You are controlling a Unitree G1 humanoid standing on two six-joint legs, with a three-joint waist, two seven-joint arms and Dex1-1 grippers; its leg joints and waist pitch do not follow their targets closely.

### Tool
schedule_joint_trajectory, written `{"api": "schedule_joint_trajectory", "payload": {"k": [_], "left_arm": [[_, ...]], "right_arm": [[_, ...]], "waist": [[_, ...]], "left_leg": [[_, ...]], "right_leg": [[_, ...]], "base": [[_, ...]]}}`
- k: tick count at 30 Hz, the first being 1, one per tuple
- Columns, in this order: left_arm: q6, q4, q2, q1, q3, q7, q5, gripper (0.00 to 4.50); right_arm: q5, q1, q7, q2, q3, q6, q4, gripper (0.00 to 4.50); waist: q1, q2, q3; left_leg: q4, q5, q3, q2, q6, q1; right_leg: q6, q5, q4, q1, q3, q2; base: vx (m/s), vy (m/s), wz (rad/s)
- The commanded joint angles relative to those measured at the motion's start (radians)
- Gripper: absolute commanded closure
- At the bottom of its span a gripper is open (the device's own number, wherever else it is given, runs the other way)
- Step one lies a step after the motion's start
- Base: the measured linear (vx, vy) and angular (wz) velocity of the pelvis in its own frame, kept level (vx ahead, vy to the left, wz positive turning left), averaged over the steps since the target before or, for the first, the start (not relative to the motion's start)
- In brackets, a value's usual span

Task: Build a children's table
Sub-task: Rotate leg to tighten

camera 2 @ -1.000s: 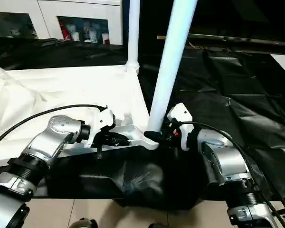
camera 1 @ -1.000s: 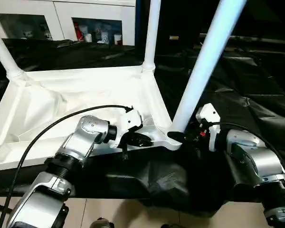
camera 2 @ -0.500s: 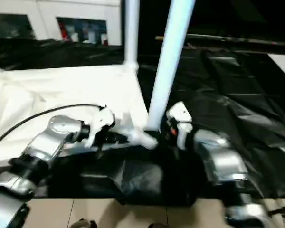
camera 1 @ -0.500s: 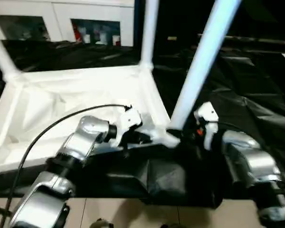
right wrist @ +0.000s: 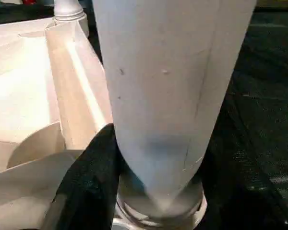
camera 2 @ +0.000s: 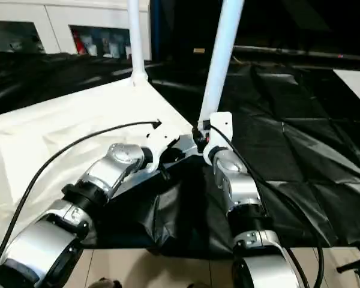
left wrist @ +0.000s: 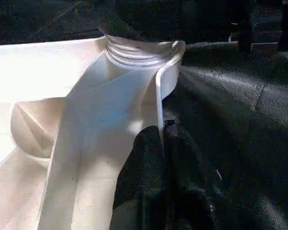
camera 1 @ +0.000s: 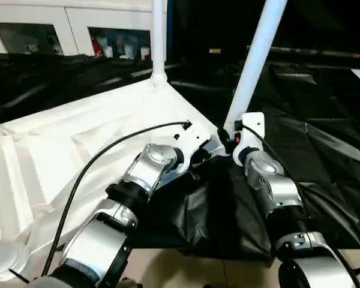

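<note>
Left gripper: the left gripper (left wrist: 158,139) is seen pinched onto the thin near rim of the upturned tabletop (camera 1: 78,150), one finger (left wrist: 141,158) inside the wall and one outside, just short of the near right corner socket (left wrist: 144,50).
Right gripper: the right gripper (right wrist: 153,182) is closed around the base of a tubular leg (camera 1: 252,66), a black finger (right wrist: 93,177) pressed against the tube where it enters the socket collar.
Tabletop: the white plastic tabletop is shown lying underside up on black sheeting (camera 1: 312,120), its near right corner between the two grippers, the rest spread to the left and far.
Near leg: the held leg is seen leaning a little to the right, so it is judged not fully seated.
Handling: the parts are judged light, stiff and smooth; the round tube is likely to slip under a loose hold and is best gripped low, close to the socket, while the rim wall, thin enough to flex, is best held near the corner.
Far leg: a second leg (camera 1: 158,36) is seen upright in the far corner socket.
Background: a white cabinet (camera 1: 78,27) is visible beyond.
</note>
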Motion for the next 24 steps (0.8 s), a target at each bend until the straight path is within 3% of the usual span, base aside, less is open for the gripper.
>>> {"api": "schedule_joint_trajectory", "payload": {"k": [1,8,9,13,16,17,24], "left_arm": [[-0.007,0.025,0.010,-0.002,-0.011,-0.006,0.019,4.50],[-0.051,-0.085,0.122,0.083,-0.042,-0.219,-0.013,4.50],[-0.071,-0.100,0.139,0.096,-0.046,-0.258,-0.020,4.50],[-0.093,-0.174,0.213,0.149,-0.051,-0.405,-0.061,4.50],[-0.103,-0.220,0.238,0.174,-0.050,-0.476,-0.093,4.50],[-0.096,-0.288,0.272,0.205,-0.057,-0.552,-0.122,4.50],[-0.071,-0.339,0.305,0.230,-0.050,-0.601,-0.146,4.50]], "right_arm": [[0.015,0.020,0.058,0.029,0.035,0.011,0.033,1.64],[0.058,0.061,0.302,-0.092,0.074,0.024,-0.053,1.49],[0.061,0.072,0.349,-0.115,0.088,0.028,-0.073,1.49],[0.100,0.134,0.566,-0.216,0.120,0.067,-0.179,1.49],[0.114,0.153,0.628,-0.255,0.125,0.074,-0.214,1.49],[0.130,0.171,0.692,-0.299,0.138,0.081,-0.252,1.49],[0.143,0.205,0.798,-0.362,0.160,0.099,-0.308,1.49]], "waist": [[0.002,-0.002,-0.058],[0.000,-0.003,-0.063],[0.003,-0.004,-0.066],[0.007,0.002,-0.069],[0.007,0.003,-0.067],[0.011,0.007,-0.065],[0.014,0.004,-0.061]], "left_leg": [[-0.070,-0.311,-0.010,0.008,0.003,0.005],[-0.065,-0.254,-0.007,0.010,0.028,0.002],[-0.062,-0.210,-0.006,0.011,0.043,-0.001],[-0.058,-0.186,-0.003,0.015,0.062,0.005],[-0.058,-0.203,0.000,0.016,0.063,0.007],[-0.060,-0.222,-0.001,0.018,0.055,0.010],[-0.062,-0.249,0.000,0.018,0.036,0.010]], "right_leg": [[-0.151,-0.288,-0.091,0.038,0.021,-0.043],[-0.181,-0.213,-0.083,0.044,0.021,-0.044],[-0.201,-0.133,-0.075,0.049,0.021,-0.042],[-0.245,-0.035,-0.063,0.052,0.020,-0.040],[-0.260,-0.049,-0.065,0.047,0.020,-0.040],[-0.257,-0.081,-0.067,0.046,0.021,-0.042],[-0.235,-0.162,-0.073,0.043,0.023,-0.042]], "base": [[0.000,0.000,0.00],[0.000,0.000,0.00],[0.000,0.000,0.00],[0.000,0.000,0.00],[0.000,0.000,0.00],[0.000,0.000,0.00],[0.000,0.000,0.00]]}}
